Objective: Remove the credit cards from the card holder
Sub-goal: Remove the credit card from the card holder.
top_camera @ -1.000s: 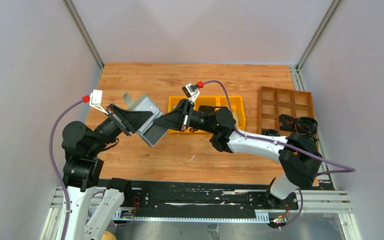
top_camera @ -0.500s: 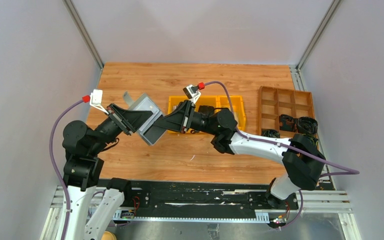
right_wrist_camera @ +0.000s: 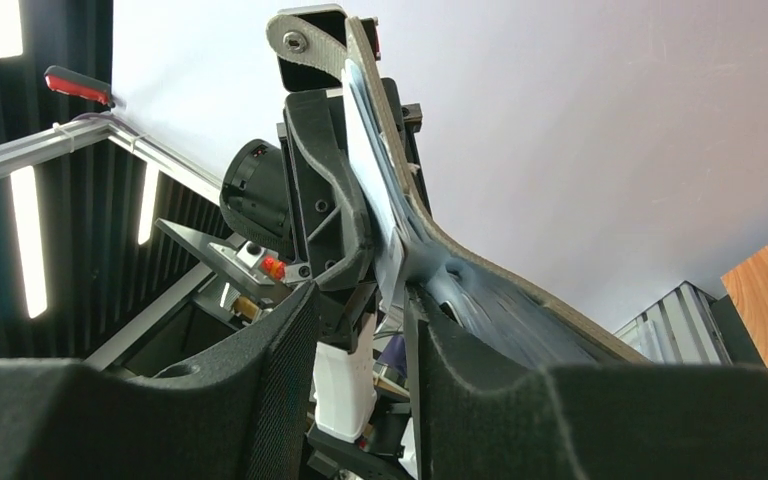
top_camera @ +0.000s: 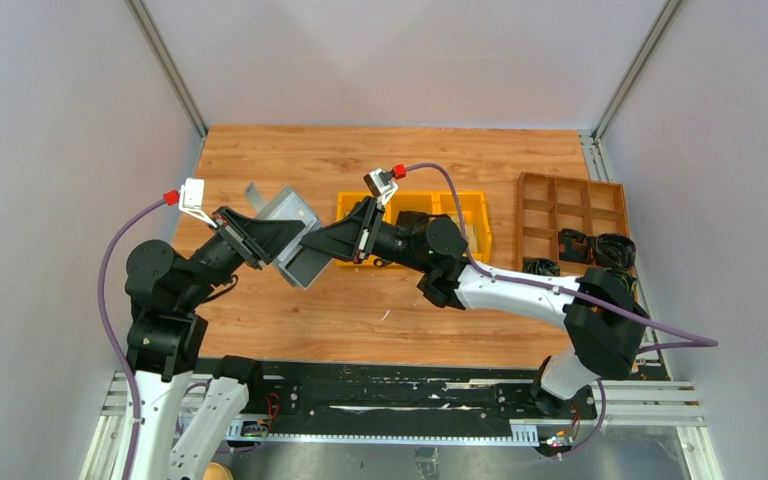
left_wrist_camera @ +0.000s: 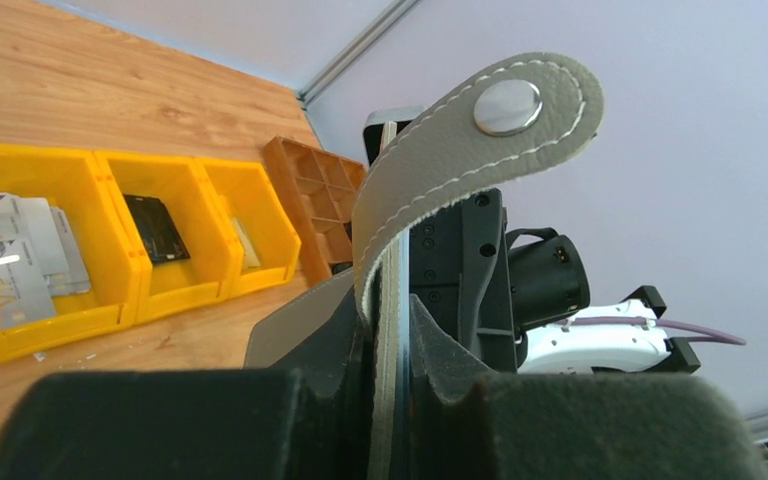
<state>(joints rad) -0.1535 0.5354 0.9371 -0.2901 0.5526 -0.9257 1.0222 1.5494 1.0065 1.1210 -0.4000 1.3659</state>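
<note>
Grey walls close in a wooden tabletop [top_camera: 360,310], and from above I see both arms meeting over its left half with the card holder [top_camera: 288,208] held up in the air between them, clear of the wood. The left gripper [top_camera: 282,240] has its jaws clenched on the holder, and the right gripper [top_camera: 312,248] noses in from the other side. Just behind them is a yellow bin tray [top_camera: 460,197], and a brown divided box [top_camera: 570,205] stands well off to the right. The left wrist camera confirms the grip: the holder's edge is pinched tight in the left jaws [left_wrist_camera: 388,340], and its strap [left_wrist_camera: 430,150] with a metal snap [left_wrist_camera: 507,106] curls overhead. Beyond it, several credit cards [left_wrist_camera: 20,265] lie in the tray's end compartment. On the right wrist camera the right jaws [right_wrist_camera: 365,330] stand parted astride the opened holder [right_wrist_camera: 520,325], one finger against it and the other apart. A pale sheet [right_wrist_camera: 370,180] shows inside, but I can't tell whether it is a card or the lining. To me this is the reach for another card. The next move calls for closing on the card alone, not the flap, then drawing it straight out along the pocket while the left arm holds firm.
</note>
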